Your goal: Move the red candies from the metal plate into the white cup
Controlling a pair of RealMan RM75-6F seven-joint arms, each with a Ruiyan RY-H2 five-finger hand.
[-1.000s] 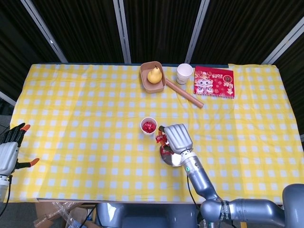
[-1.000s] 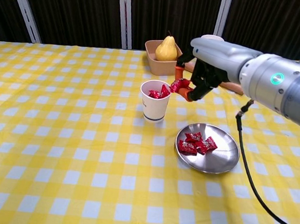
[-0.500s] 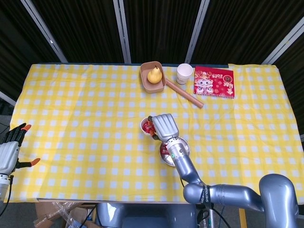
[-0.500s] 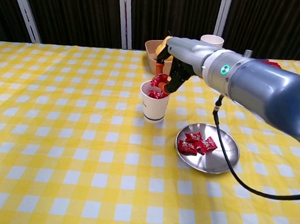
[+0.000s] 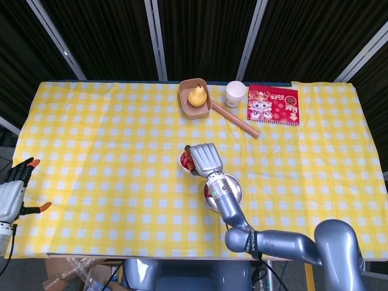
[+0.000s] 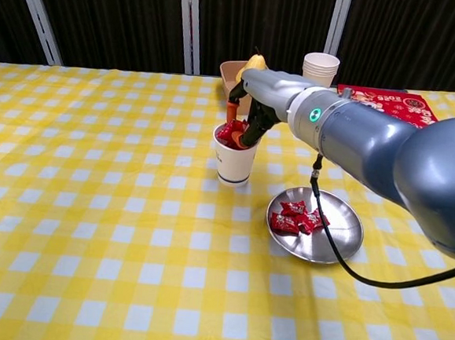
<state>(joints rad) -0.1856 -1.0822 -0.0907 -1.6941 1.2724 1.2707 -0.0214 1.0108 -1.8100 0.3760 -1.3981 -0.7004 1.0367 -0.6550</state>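
- Hovering over the white cup (image 6: 234, 159), the right hand (image 6: 241, 122) pinched a red candy (image 6: 229, 131) at its mouth.
- Releasing directly above the opening looked wise.
- More candies (image 6: 298, 218) lay on the metal plate (image 6: 342, 240).
- Fingers spread, the left hand (image 5: 12, 193) held nothing.

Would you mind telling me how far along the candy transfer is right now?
Some red candies already sit in the white cup. The right robot hand holds another candy at the cup's mouth. A few candies remain on the metal plate.

The head view looks straight down from high up; the chest view looks across from low and near. Both show the desk (image 5: 91, 133).
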